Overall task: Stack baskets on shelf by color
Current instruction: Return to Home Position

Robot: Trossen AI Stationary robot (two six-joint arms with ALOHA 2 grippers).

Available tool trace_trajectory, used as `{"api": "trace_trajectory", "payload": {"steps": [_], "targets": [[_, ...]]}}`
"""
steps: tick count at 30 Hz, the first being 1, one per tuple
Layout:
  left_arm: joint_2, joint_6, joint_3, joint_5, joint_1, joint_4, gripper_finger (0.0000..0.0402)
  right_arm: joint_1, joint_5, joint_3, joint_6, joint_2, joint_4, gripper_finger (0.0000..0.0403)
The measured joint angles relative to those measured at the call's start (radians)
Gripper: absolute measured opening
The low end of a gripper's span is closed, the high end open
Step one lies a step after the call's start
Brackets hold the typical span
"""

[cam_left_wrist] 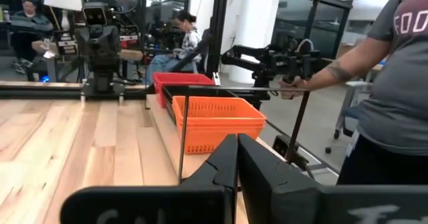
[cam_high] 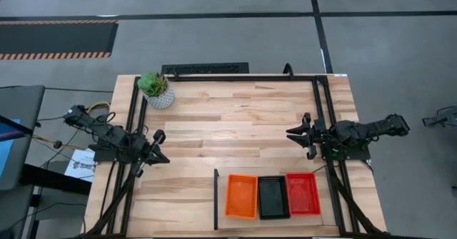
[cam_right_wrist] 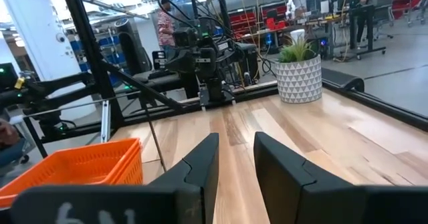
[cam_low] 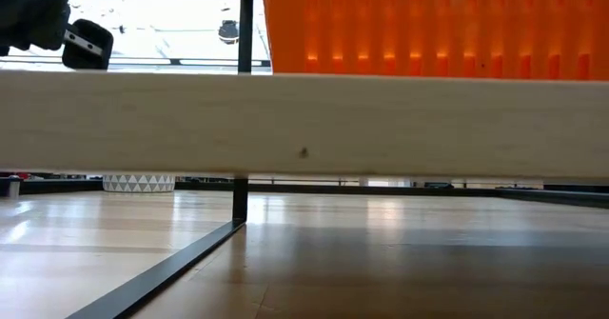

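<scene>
Shelf (cam_high: 285,223) carries three basket stacks in a row, neighbours touching. Orange baskets (cam_high: 241,195) at shelf's left end, black baskets (cam_high: 273,197) in middle, red baskets (cam_high: 303,193) at right end. Number per stack unclear.

Left gripper (cam_left_wrist: 237,140) well apart from shelf, off its left end over tabletop (cam_high: 228,125). Fingers pressed together, holding nothing.

Right gripper (cam_right_wrist: 236,140) near shelf's right rear corner. Fingers narrowly parted, empty.

Potted plant (cam_high: 157,89) far from shelf, toward table's far-left corner. Person (cam_left_wrist: 394,83) stands beyond shelf.
</scene>
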Motion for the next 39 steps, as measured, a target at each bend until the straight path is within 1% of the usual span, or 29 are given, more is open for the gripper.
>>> {"api": "trace_trajectory", "payload": {"steps": [8,12,14,18,22,24,28,33,39], "targets": [[0.0,0.001,0.0,-0.007,0.0,0.001,0.0,0.0,0.001,-0.001,-0.033,0.0,-0.002,0.0118],[0.0,-0.104,0.0,-0.026,0.0,0.025,0.0,0.0,0.001,-0.001,-0.053,0.0,-0.002,0.0118],[0.0,-0.114,0.0,-0.035,0.0,0.022,0.0,0.0,0.001,-0.001,-0.102,0.0,-0.002,0.0118],[0.0,-0.069,0.0,-0.044,0.0,0.026,0.0,-0.016,0.017,-0.001,-0.154,0.0,-0.002,0.0118],[0.0,0.003,0.0,-0.067,0.0,0.03,0.0,-0.061,0.018,-0.002,-0.115,0.007,-0.002,0.0118],[0.0,0.019,0.0,-0.101,0.0,0.032,0.0,-0.085,-0.01,-0.002,-0.083,0.007,-0.006,0.0118],[0.0,-0.004,0.0,-0.157,0.0,0.035,0.0,-0.132,-0.138,-0.002,-0.025,0.007,-0.026,0.0118],[0.0,-0.035,0.0,-0.159,0.0,0.034,0.0,-0.167,-0.262,-0.002,0.003,0.007,-0.049,0.0118],[0.0,-0.039,0.0,-0.159,0.0,0.039,0.0,-0.195,-0.269,-0.002,-0.013,0.007,-0.049,0.0118]]}}
